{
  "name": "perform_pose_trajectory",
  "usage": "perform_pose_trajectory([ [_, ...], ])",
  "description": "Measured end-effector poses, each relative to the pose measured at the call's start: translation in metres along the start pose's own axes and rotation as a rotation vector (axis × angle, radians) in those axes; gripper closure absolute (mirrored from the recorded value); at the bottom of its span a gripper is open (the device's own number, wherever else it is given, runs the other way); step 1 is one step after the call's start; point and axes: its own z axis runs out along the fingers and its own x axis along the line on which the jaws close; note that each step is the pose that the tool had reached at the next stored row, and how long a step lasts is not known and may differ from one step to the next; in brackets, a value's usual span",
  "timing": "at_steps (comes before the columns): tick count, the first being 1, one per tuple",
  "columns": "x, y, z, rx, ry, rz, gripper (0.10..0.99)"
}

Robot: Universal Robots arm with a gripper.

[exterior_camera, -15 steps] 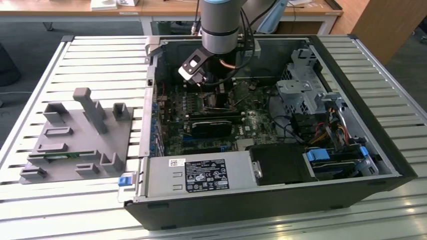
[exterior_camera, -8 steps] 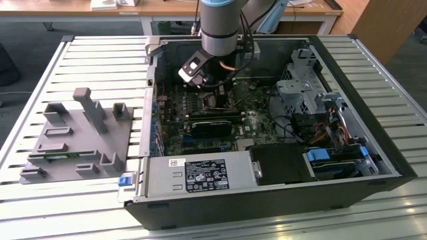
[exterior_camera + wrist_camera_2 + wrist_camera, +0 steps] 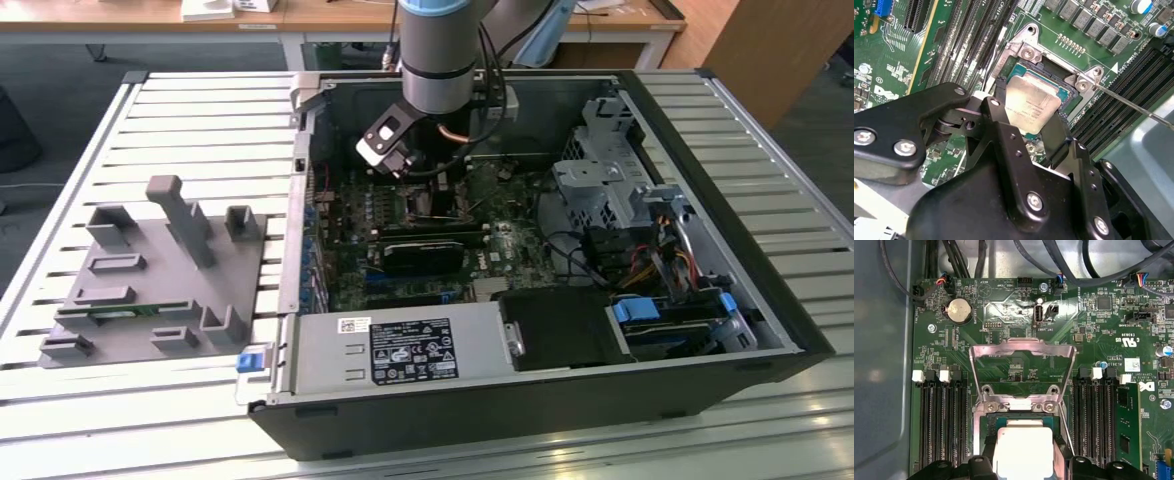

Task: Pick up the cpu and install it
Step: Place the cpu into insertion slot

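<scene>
The cpu is a flat square chip with a silver-grey top, also seen in the first wrist view. It sits level between my two black fingers, right over the open motherboard socket. My gripper is shut on the chip's opposite edges. Whether the chip rests in the socket or hangs just above it, I cannot tell. The socket's metal load plate stands flipped open. In the exterior view the gripper reaches down into the open computer case.
Black memory slots flank the socket, and a green memory stick fills one. The thin socket lever runs beside the socket. A grey parts fixture lies at the exterior view's left. Power supply and drive cage crowd the case.
</scene>
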Motion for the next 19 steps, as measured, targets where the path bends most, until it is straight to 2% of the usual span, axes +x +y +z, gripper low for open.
perform_pose_trajectory([
  [12,0.0004,0.0001,0.0012,-0.001,0.0018,0.0,0.545],
  [13,0.0003,0.0,0.001,-0.001,0.0013,0.0,0.482],
  [19,0.0004,0.0,0.0008,0.0,0.0007,0.0,0.482],
])
